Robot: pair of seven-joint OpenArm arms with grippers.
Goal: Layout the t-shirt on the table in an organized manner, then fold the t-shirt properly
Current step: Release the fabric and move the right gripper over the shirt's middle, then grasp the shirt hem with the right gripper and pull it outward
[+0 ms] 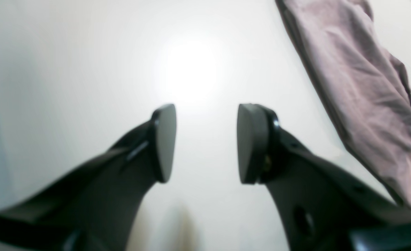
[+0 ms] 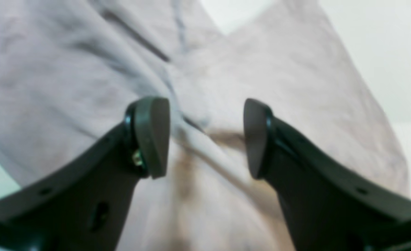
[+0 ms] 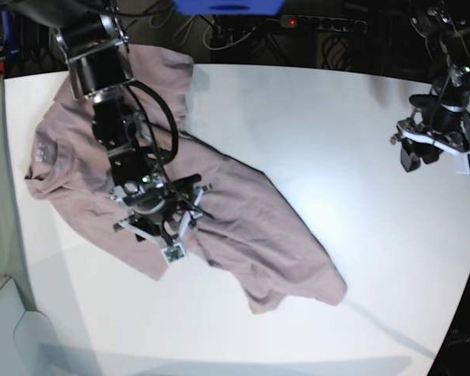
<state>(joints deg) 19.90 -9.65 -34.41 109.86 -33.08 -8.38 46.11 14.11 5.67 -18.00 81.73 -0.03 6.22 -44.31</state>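
Right tool (image 2: 205, 137) poised just over crumpled t-shirt (image 3: 243, 211), pads parted wide with a raised fold lying between them, nothing gripped. Left tool (image 1: 205, 143) well apart over bare counter (image 3: 337, 141), pads apart, empty. Shirt spread diagonally across counter's left half

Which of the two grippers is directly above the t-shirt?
The right gripper: it hangs over the wrinkled t-shirt, fabric showing between its fingers. The left gripper is over bare table.
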